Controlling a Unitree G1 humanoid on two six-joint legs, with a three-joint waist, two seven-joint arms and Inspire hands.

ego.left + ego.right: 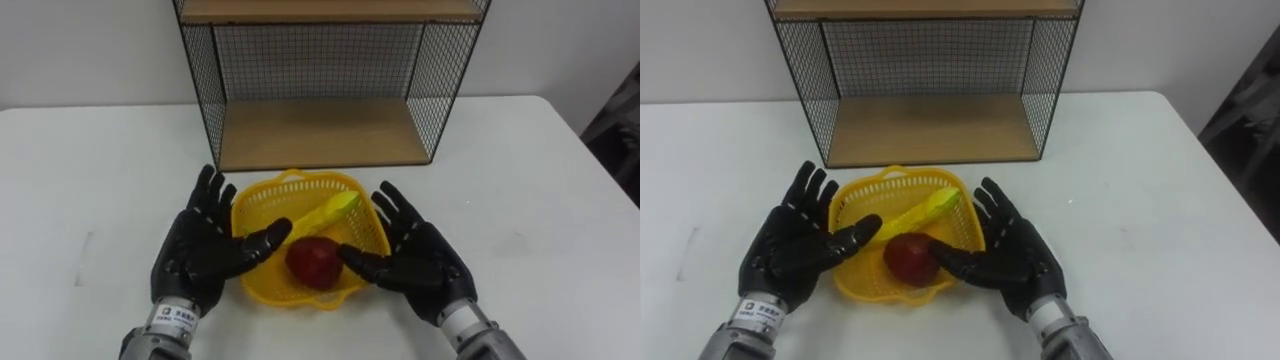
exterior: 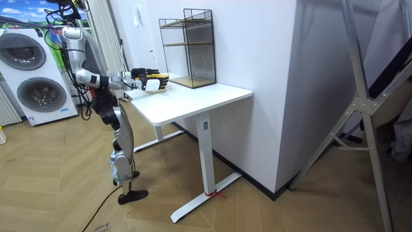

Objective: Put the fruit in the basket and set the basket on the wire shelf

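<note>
Lower left of centre, the left robot hand [image 1: 200,245] is open, fingers spread, its thumb reaching over the rim of a yellow basket [image 1: 262,205]. The basket sits lower centre on the white surface [image 1: 90,170], holding a red apple [image 1: 315,262] and a long yellow fruit [image 1: 330,212], near the wire shelf [image 1: 320,135] at top centre. On the basket's right, the right robot hand [image 1: 420,258] is open too, thumb beside the apple.

The eye views look down from the robot's head, close over the table [image 1: 560,200], facing the wire shelf [image 1: 320,135]. The room view stands well off, sideways on, sharing both.
</note>
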